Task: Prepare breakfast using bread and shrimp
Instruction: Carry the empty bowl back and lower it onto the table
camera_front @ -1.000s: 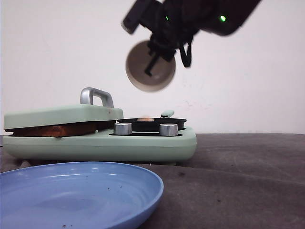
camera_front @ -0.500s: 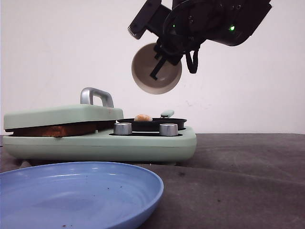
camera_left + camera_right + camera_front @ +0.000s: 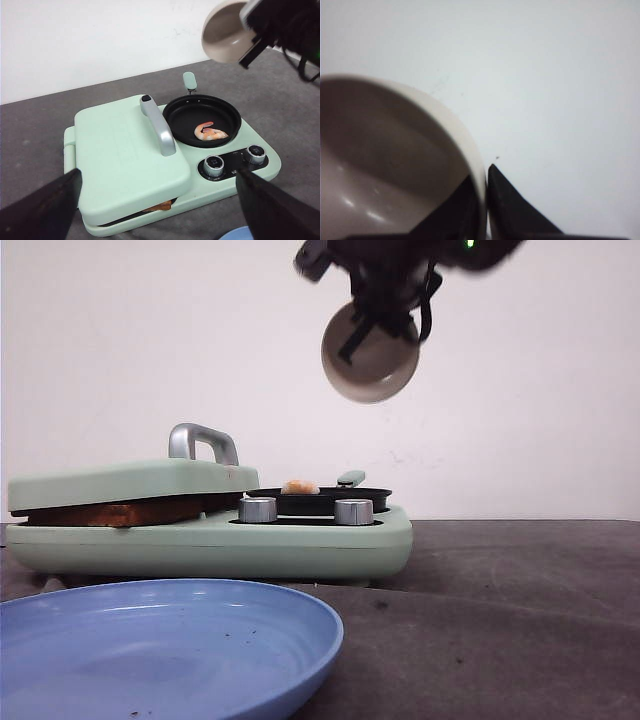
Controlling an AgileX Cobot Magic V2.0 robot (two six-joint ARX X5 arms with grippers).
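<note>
Right end effector [image 3: 482,200] pinches the smooth beige bowl's [image 3: 371,365] rim (tilted sideways); curled pink shrimp [image 3: 210,132] lies in the round black pan [image 3: 202,120].

One shrimp [image 3: 210,132] lies in one black pan [image 3: 202,120]. One green cooker [image 3: 170,165] carries two knobs [image 3: 214,165] and one lid [image 3: 130,160] with one handle [image 3: 158,125]. One bread [image 3: 110,512] edge shows under the lid; any second slice cannot be told. One bowl [image 3: 370,352] is in the air. One blue plate [image 3: 165,645] is in front.
</note>
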